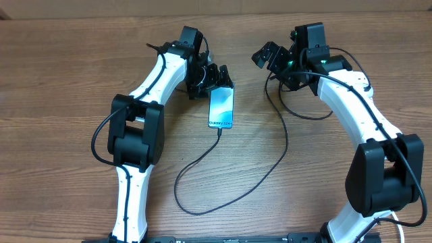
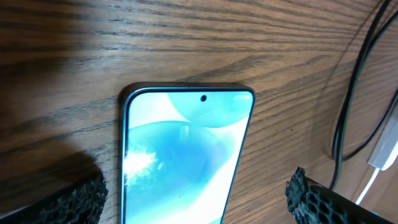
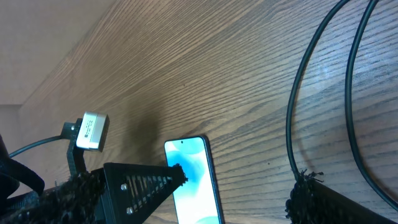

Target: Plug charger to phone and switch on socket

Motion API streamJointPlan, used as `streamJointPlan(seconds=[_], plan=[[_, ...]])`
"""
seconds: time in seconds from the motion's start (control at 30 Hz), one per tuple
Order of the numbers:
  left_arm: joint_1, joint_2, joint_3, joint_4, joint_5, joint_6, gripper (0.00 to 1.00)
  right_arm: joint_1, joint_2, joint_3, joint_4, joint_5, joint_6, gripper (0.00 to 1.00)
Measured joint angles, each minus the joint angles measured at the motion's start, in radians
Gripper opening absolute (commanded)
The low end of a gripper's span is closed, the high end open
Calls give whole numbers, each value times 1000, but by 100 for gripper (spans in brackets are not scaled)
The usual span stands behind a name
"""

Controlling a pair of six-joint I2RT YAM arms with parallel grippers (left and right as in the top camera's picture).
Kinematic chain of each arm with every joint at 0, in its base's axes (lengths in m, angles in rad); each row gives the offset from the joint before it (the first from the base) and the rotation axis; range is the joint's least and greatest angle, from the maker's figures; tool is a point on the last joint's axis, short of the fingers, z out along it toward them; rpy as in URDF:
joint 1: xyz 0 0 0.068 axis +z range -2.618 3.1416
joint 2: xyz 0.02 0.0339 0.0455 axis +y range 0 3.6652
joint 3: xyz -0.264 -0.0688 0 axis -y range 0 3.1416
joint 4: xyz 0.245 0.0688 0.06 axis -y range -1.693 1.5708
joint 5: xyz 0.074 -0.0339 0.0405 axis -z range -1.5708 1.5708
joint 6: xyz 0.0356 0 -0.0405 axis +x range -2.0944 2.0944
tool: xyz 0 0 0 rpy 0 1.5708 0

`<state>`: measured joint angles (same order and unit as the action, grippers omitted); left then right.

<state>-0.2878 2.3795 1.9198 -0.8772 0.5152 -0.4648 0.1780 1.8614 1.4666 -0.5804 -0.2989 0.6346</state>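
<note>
While your left gripper [image 2: 196, 186] straddles the phone [image 2: 186, 137], jaws open, your right gripper [image 3: 241, 180] gapes empty; only overhead shows the charger [image 1: 202, 155] joining it

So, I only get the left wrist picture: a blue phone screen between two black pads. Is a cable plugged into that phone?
Observer: It looks so. Overhead, the charger, a thin black cable, meets the phone at the short end away from the left jaws.
Visitor: Where does that cable go?
Observer: It loops over the table and back up, then passes out of sight under the right arm, near its jaws.
Visitor: Is that arm holding it?
Observer: No. Its wrist view shows the right jaws wide open, gripping nothing.
</note>
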Motion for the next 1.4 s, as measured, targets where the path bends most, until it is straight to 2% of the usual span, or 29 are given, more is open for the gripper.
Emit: streamJointPlan(seconds=[0.3,0.53,0.93,1.13,1.4], plan=[[0,-2,2,-14,-17,0,100,0,0,0,0,0,0,100],[0,-8,7,-82,-83,8,100,0,0,0,0,0,-1,100],[0,-12,12,-199,-120,130,100,0,0,0,0,0,-6,100],[2,-16,11,-222,-127,154,100,0,0,0,0,4,-6,100],[21,-50,-22,-285,-271,153,100,0,0,0,0,19,-7,100]])
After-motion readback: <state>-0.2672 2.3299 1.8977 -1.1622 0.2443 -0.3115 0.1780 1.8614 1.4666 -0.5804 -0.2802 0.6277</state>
